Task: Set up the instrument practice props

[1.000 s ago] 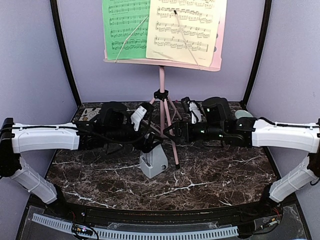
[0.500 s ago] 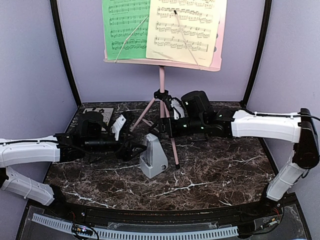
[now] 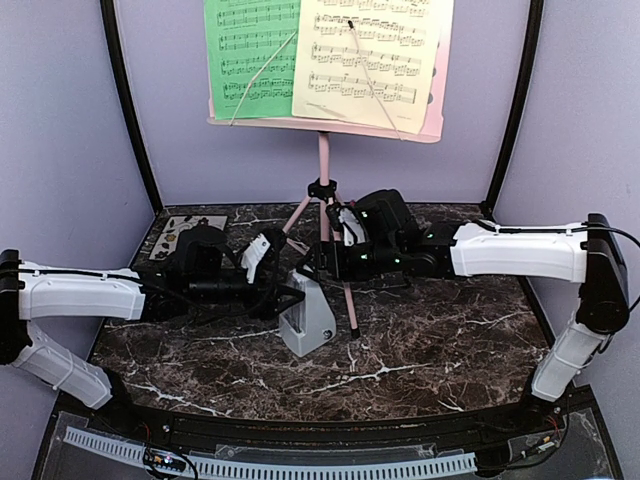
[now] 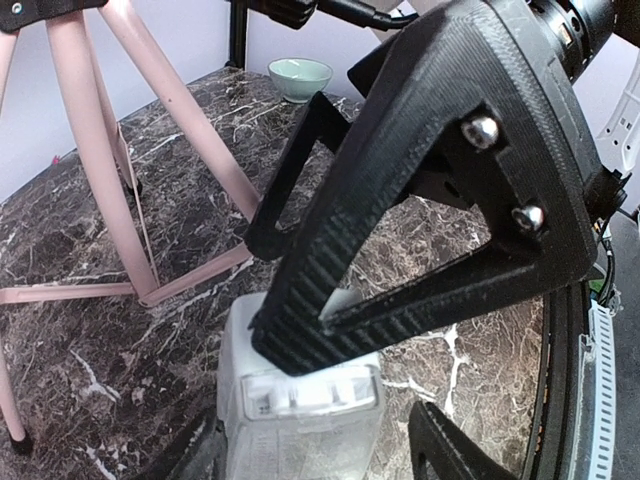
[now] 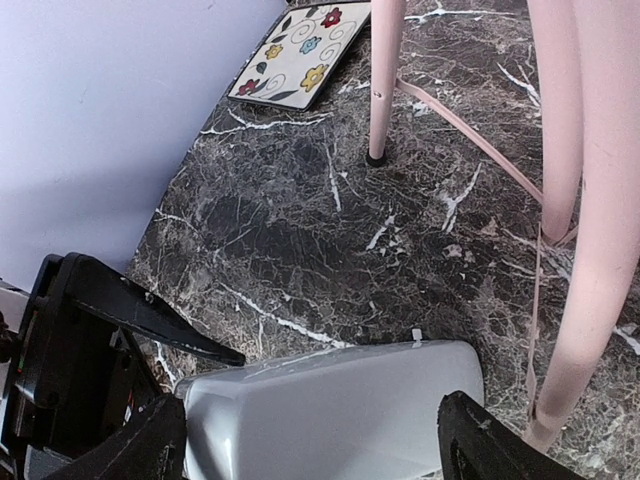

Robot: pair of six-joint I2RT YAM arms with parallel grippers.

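Metronome (image 3: 307,318) stands on the dark marbled worktop (image 3: 430,340), just to the near side of the pink music stand (image 3: 323,165), whose desk up at the far side carries a green page (image 3: 250,50) on the left and a pale-yellow page (image 3: 365,55) on the right. On its left the left claw (image 3: 288,285) has its jaws spread to either side of the top, and the right claw (image 3: 322,262), spread wide, straddles it from the right; whether either touches it I cannot tell
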